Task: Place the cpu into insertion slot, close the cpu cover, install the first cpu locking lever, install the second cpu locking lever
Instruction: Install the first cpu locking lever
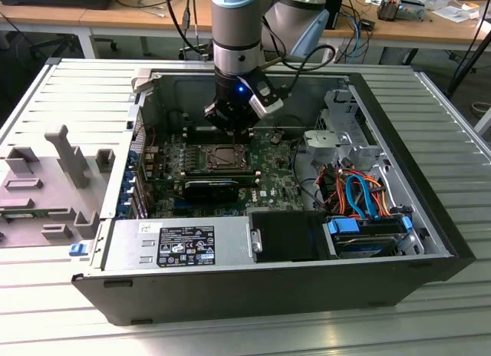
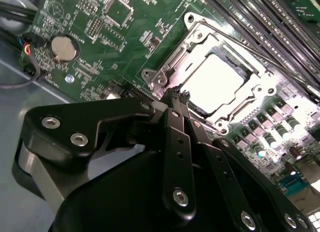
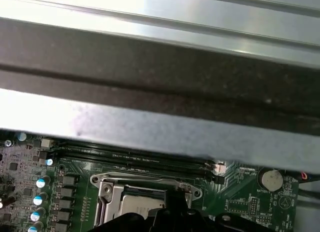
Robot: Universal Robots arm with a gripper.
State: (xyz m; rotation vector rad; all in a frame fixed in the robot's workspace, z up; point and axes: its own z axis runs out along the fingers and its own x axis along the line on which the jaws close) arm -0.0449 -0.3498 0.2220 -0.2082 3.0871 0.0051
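Seated in the insertion slot (image 2: 220,84): the cpu (image 2: 212,79), flat, square, pale silver top glaring under light, ringed by the silvery cpu cover (image 2: 192,47) with its cut-out middle, closed down flat around the chip. Set on the green board (image 1: 272,168) inside the open computer case (image 1: 230,283) on the table (image 1: 430,325). Hand (image 2: 179,96) just above the socket's far edge, beside the chip, fingers (image 2: 176,122) pressed together, nothing gripped between them. Coin battery (image 2: 64,47) well apart.
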